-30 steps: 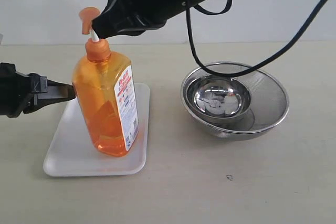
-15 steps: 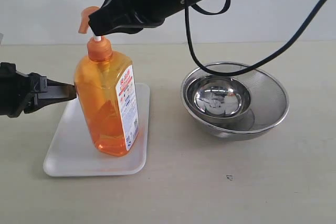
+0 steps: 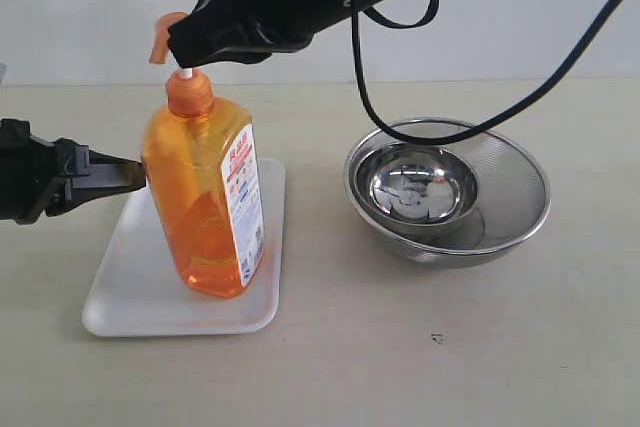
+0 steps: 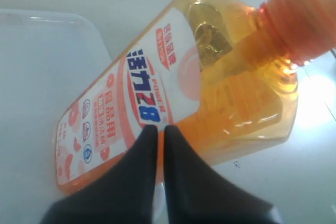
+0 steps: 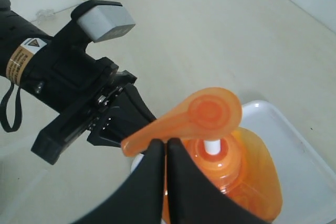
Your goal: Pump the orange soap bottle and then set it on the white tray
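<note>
A pale beige bench [image 3: 430, 367] runs back to a plain white wall [image 3: 80, 7]. The white tray [image 3: 120, 312] lies on its left side, and the orange soap bottle [image 3: 195, 207] stands upright on it. The bottle's white-and-red label carries a blue brand mark ending in "28" with small "POWER" beneath; the red characters beside it are too blurred to read. The left tool [image 4: 157, 128] is closed on nothing, its two fingers pressed together, tips against the bottle's side. The right tool [image 5: 166, 142] is likewise closed and empty, its tips right at the orange pump head [image 5: 210, 111], whose white stem shows. Well apart to the right, a small steel bowl [image 3: 418, 187] sits inside a mesh strainer [image 3: 515, 187]. A yellow warning sticker [image 5: 22, 57] marks the left arm [image 5: 68, 95]; its print is unreadable.
</note>
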Available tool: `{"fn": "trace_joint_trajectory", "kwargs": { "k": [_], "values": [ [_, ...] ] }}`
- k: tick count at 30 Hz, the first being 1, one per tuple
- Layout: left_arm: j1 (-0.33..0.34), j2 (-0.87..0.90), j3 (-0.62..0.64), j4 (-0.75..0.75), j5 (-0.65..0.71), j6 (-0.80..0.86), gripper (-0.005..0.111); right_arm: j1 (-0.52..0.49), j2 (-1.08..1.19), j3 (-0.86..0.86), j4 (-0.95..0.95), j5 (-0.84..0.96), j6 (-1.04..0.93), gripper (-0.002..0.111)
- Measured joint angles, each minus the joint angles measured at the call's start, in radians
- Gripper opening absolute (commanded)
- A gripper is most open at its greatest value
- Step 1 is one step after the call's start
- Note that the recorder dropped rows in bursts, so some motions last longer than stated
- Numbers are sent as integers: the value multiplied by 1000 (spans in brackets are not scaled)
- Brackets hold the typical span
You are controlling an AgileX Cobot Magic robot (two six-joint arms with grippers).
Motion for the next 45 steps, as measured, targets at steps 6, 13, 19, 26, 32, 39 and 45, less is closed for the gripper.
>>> {"fn": "trace_joint_trajectory", "kwargs": {
  "k": [6,13,19,26,32,39,45],
  "values": [
    [0,0,0,0,-16,0,5,0,0,0,4,0,0,0],
    [0,0,0,0,-20,0,5,0,0,0,12,0,0,0],
    [0,0,0,9,1,0,5,0,-5,0,-43,2,35,0],
    [0,0,0,13,111,3,5,0,-30,49,-345,-101,320,0],
    [0,69,0,-75,94,118,5,0,-30,241,-346,-278,355,0],
    [0,166,-31,-94,5,180,5,0,77,256,-334,-331,344,0],
    [0,171,-35,-98,10,183,5,0,113,256,-269,-346,281,0]
  ]
}}
